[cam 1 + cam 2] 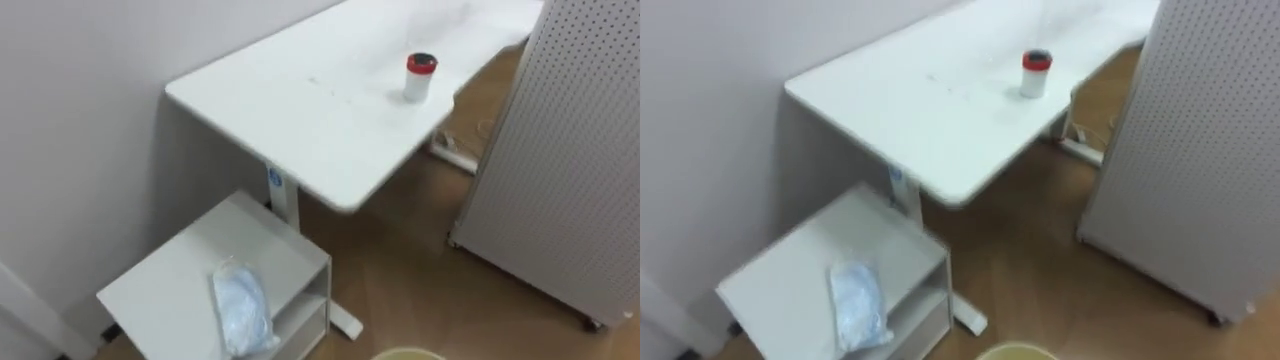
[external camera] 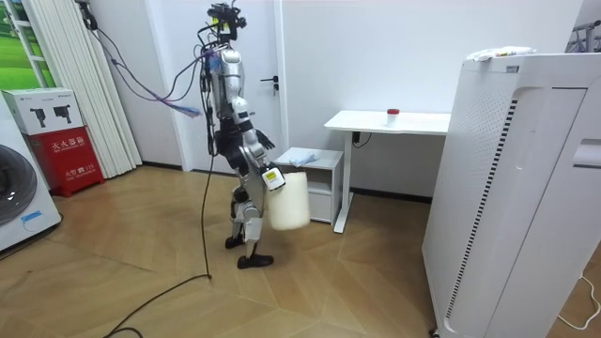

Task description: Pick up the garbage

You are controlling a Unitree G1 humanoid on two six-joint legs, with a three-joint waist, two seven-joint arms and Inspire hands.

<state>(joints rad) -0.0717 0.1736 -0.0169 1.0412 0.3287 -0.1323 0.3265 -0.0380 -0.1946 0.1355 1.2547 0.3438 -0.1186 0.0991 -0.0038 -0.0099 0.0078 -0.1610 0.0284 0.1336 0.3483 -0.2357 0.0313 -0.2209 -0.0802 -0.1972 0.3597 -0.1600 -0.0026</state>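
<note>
Garbage looks like the bag: crumpled pale-blue plastic, lower left of the eye view, lying on top of the cabinet, near its front edge. Possible second item is the bottle, red cap, upright, upper centre on the desk, well apart from the bag.

Right hand sits at the top of the bin, left of centre in the room view. Too small there, so I cannot tell if it's clamped on the bin or just against it. The bin's rim pokes in at the bottom edge of the eye view.

Handling guess for the bag: very light, soft, slick film. It will collapse and slide rather than resist. Pinch a raised fold at the top of the crumple; don't scoop flat, or it may skate off the cabinet. The bottle is rigid, light and tippy: wrap round the body below the cap.
</note>
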